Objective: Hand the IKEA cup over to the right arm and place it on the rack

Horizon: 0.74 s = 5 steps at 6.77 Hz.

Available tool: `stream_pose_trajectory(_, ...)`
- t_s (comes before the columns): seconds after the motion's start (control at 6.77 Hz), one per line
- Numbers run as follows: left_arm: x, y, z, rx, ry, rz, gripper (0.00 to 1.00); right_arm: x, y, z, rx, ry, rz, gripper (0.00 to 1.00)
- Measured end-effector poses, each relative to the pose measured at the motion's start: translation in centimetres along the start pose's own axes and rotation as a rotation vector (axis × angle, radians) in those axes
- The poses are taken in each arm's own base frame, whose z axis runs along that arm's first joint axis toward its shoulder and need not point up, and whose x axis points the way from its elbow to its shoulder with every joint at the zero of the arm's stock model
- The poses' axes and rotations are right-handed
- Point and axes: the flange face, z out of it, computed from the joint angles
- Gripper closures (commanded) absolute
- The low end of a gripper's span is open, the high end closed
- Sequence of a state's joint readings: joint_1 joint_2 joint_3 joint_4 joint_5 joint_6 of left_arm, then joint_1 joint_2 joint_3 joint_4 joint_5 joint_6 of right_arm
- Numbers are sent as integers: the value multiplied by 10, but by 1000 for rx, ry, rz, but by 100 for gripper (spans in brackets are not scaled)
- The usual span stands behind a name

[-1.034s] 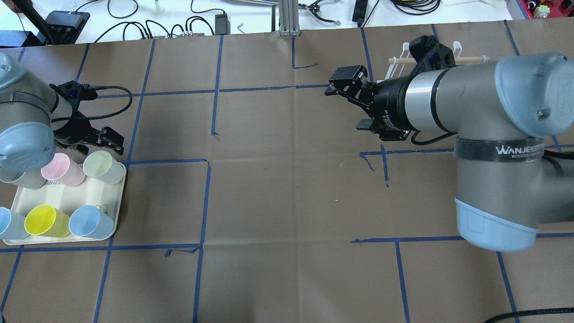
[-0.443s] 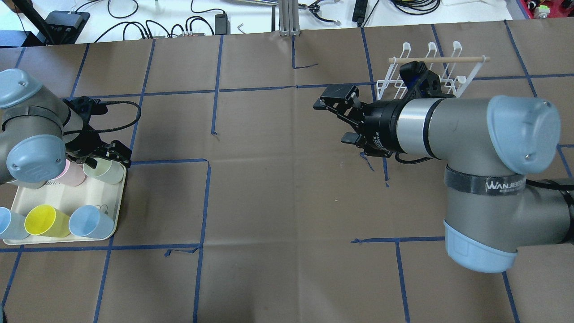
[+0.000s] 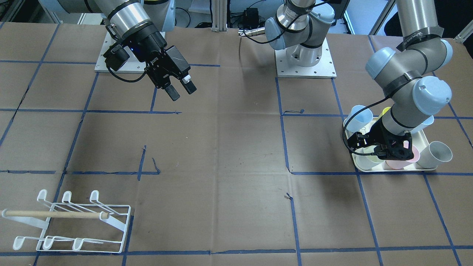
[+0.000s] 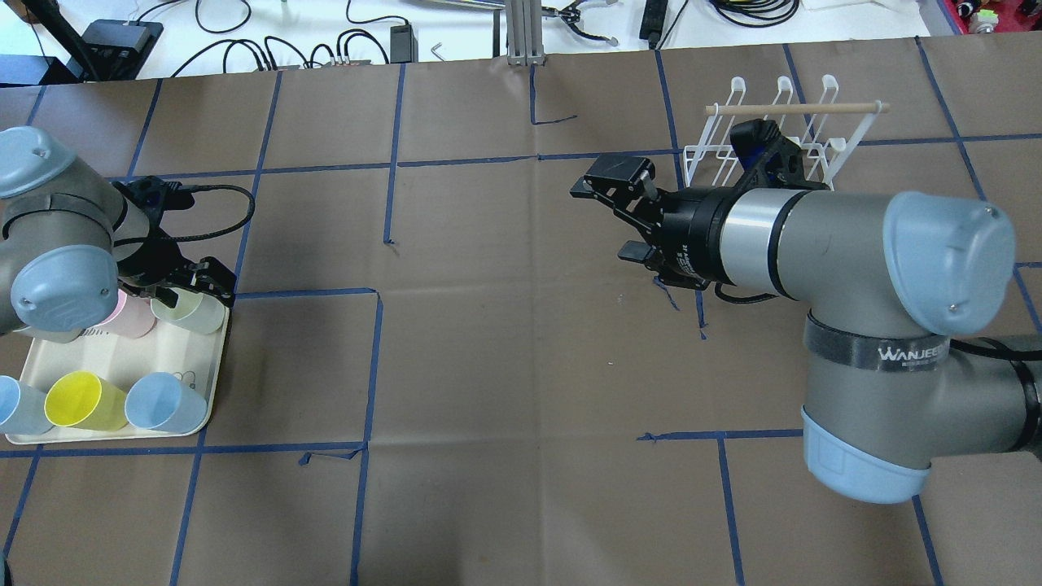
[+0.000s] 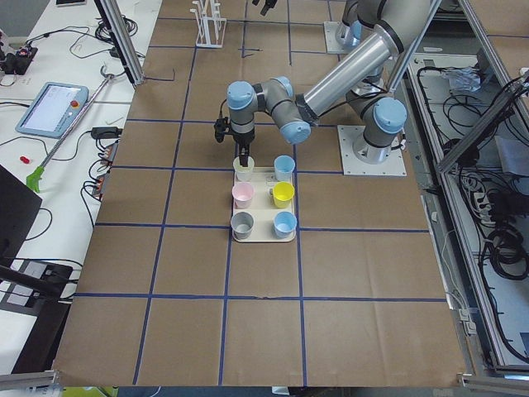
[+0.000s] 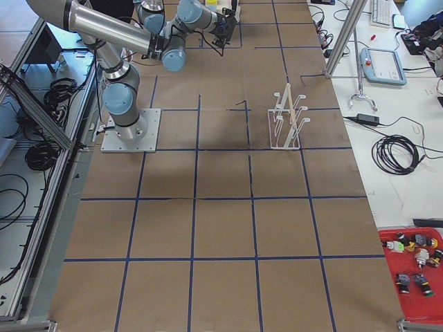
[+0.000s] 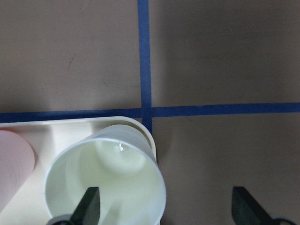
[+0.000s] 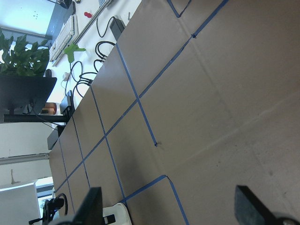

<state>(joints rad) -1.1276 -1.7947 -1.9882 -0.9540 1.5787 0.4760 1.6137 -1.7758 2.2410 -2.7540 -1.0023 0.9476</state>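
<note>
The pale green IKEA cup [image 4: 193,312] stands upright at the far right corner of the cream tray [image 4: 167,358]. My left gripper [image 4: 192,285] is open and low over it. In the left wrist view one of my fingers [image 7: 89,208] is inside the cup [image 7: 108,183] and the other is outside past the tray's edge, so the cup's wall lies between the jaws. My right gripper [image 4: 601,221] is open and empty above the table's middle right, in front of the white wire rack [image 4: 781,134]. The rack also shows in the front view [image 3: 74,221].
The tray also holds a pink cup [image 4: 134,316], a yellow cup [image 4: 77,400] and two blue cups, one of them at the near right corner [image 4: 163,403]. A grey cup [image 3: 438,153] stands at the tray's corner. Cables lie on the white bench beyond the table.
My left gripper has moved down and toward the pale green cup and now straddles its wall. My right arm has swung left and toward the near side, which uncovers the rack.
</note>
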Motion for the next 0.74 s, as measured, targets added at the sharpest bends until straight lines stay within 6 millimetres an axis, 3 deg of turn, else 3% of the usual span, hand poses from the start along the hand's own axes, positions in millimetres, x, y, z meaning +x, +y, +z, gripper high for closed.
stream_pose_trajectory(0.3, -2, -2, -3, 3, -4, 4, 91, 1, -2, 4, 4, -2, 72, 11)
stream_pose_trajectory(0.44, -3, -2, -3, 2, -4, 4, 100, 5, -6, 12, 1, 2, 82, 8)
stream_pose_trajectory(0.74, -4, -3, -5, 4, -4, 6, 100, 6, -17, 27, 43, -62, 37, 5)
